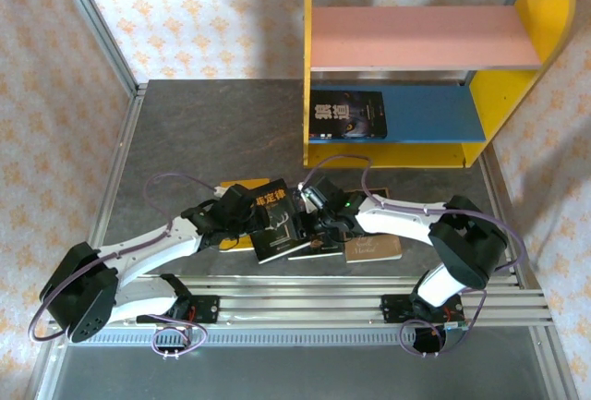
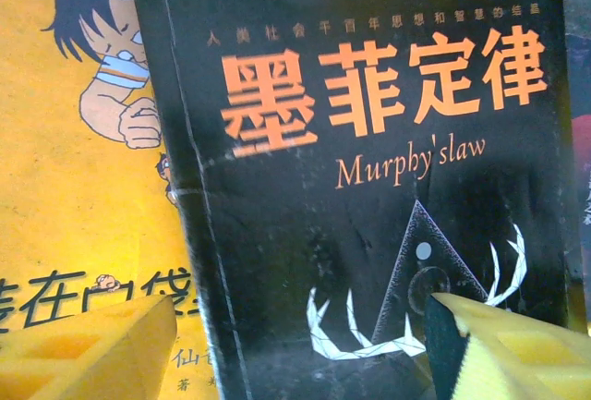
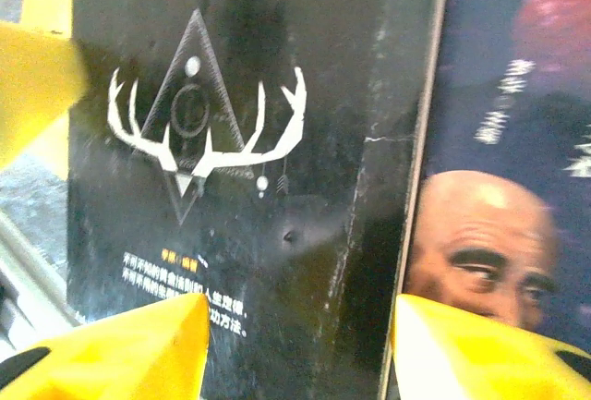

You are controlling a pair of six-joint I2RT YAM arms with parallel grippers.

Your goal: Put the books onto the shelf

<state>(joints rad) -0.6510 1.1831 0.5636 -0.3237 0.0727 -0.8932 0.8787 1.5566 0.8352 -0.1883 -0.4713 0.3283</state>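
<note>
A black book titled "Murphy's law" (image 1: 277, 220) (image 2: 369, 187) (image 3: 249, 141) lies flat on top of other books near the table's front edge. My left gripper (image 1: 247, 218) (image 2: 303, 312) is open and hovers close over the book's left edge. One finger is over the yellow cartoon book (image 2: 74, 206) underneath. My right gripper (image 1: 317, 220) (image 3: 300, 312) is open over the black book's right edge. Its right finger is above a dark book with a bald man's face (image 3: 489, 234). The shelf (image 1: 416, 38) stands at the back right. One dark book (image 1: 346, 116) lies on its blue lower board (image 1: 429, 112).
A brown book (image 1: 374, 248) lies just right of the pile under the right arm. Metal rails (image 1: 295, 308) run along the near edge. Bare grey tabletop (image 1: 212, 132) stretches between the pile and the shelf. Patterned walls close in on both sides.
</note>
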